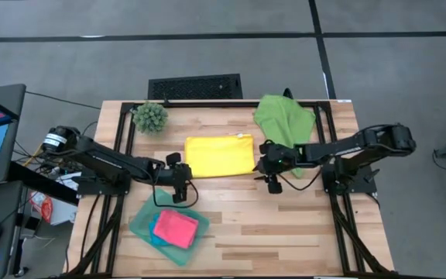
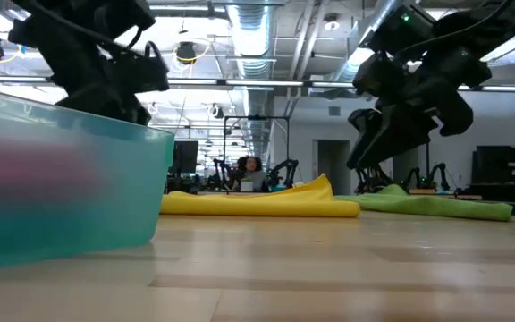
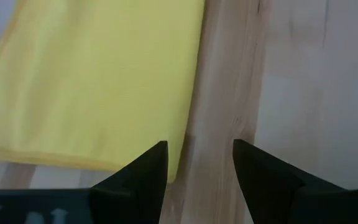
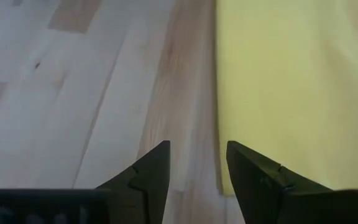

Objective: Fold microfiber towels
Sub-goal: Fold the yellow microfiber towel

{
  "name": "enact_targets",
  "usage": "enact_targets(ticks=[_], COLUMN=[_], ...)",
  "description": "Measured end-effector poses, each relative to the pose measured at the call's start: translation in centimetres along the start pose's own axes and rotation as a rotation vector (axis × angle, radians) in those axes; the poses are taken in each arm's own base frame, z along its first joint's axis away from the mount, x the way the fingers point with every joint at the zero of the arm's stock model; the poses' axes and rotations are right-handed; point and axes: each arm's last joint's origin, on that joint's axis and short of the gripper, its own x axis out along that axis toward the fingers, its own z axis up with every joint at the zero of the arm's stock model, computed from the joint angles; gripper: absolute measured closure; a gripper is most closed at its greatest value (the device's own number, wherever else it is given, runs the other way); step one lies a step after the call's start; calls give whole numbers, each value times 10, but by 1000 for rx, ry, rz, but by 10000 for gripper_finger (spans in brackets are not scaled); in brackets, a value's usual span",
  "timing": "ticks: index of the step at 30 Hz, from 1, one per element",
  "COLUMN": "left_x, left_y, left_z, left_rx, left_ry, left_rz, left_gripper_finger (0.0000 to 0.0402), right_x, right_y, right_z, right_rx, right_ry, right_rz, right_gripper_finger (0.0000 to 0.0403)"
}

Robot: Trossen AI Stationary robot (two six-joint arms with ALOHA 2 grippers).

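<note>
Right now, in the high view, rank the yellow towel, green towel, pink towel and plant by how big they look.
1. Yellow towel and green towel: look alike in area, the green one crumpled, so unranked.
2. Pink towel, folded in the tray.
3. Plant, smallest.

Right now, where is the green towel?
In the high view, the green towel lies crumpled at the table's far right corner, just beyond the right arm and right of the yellow towel.
</note>
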Motion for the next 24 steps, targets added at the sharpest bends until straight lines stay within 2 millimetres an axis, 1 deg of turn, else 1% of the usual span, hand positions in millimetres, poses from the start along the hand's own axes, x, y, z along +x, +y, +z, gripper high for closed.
enact_targets(ticks=[5, 11, 13, 20, 24], left_x=[9, 18, 21, 24, 25], left_y=[-2, -5, -5, -6, -3], left_z=[-5, -7, -8, -9, -8], left_rx=[34, 58, 62, 61, 42], left_ry=[30, 45, 60, 66, 69], left_rz=[-9, -10, -8, -8, 2], left_gripper_finger=[226, 226, 226, 226, 226], right_x=[12, 23, 26, 42, 47], right_y=[-2, -9, -11, -17, -19], right_z=[-3, -8, -13, -28, -31], right_rx=[-37, -16, -3, 37, 76], right_ry=[1, 9, 39, 122, 134], right_rz=[6, 10, 7, 10, 11], right_gripper_finger=[227, 226, 226, 230, 230])
